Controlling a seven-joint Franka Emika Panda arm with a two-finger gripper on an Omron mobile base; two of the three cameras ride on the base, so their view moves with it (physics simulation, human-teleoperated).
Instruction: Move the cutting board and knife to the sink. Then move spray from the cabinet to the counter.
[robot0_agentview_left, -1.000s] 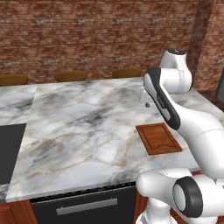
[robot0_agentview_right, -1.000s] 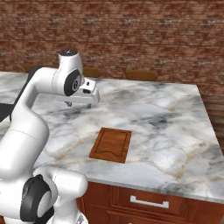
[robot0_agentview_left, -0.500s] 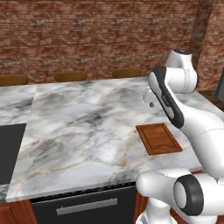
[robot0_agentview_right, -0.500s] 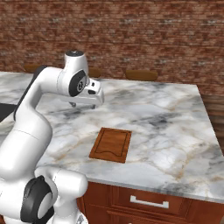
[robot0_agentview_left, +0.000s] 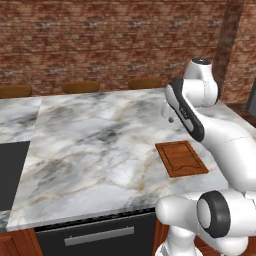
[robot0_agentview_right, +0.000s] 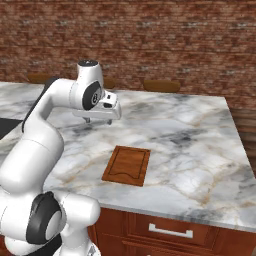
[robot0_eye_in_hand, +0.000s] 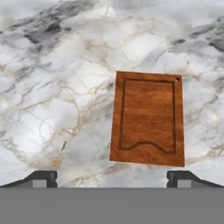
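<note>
Marble desk (robot0_agentview_left: 100, 145) broad, dark hob patch (robot0_agentview_left: 10, 172) at left edge. Three wooden chair backs (robot0_agentview_left: 80, 87) behind far edge, brick wall (robot0_agentview_left: 110, 40) beyond. End effector (robot0_agentview_right: 98, 120) raised above desk, fingers (robot0_eye_in_hand: 41, 177) spread wide apart, nothing between them. Cutting board (robot0_agentview_left: 181, 158) flat on desk near front right edge, clear of end effector; grooved rim, small hole in one corner (robot0_eye_in_hand: 148, 118). Drawer with silver handle (robot0_agentview_right: 170, 231) below desk edge.
</note>
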